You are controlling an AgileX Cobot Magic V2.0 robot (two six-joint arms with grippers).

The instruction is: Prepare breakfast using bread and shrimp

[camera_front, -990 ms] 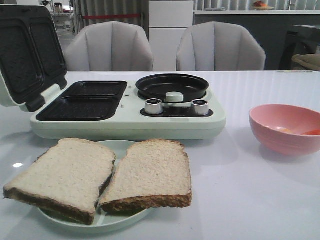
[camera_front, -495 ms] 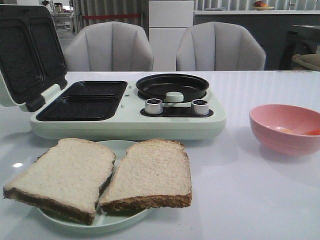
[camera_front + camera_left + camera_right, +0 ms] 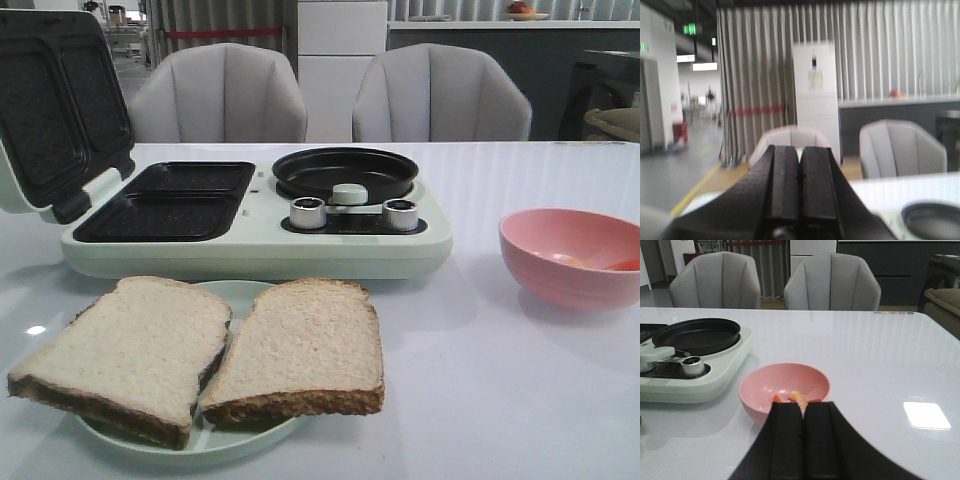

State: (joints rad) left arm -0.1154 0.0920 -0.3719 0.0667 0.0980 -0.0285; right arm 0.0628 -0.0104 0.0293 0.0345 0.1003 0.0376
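Front view: bread (image 3: 200,355) slices flat, side by side.

My right gripper (image 3: 802,440) hides part of the shrimp (image 3: 798,398); at nine o'clock, the breakfast maker (image 3: 55,100) is cropped.

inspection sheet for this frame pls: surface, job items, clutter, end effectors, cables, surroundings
Surface: white glossy table, glare spots, no spills seen.
Job's things: two bread slices side by side on a pale green plate, touching along their inner edges. Shrimp lying in the pink bowl, to the right of the plate.
Appliance: breakfast maker, lid open, grill plates and round pan bare.
Clutter: nothing seen.
End effectors: left end effector shut, raised, facing the room. Right end effector shut, aimed at the bowl, probably holding something.
Cables: nothing seen.
Surroundings: two grey chairs behind the table, curtain, counter.
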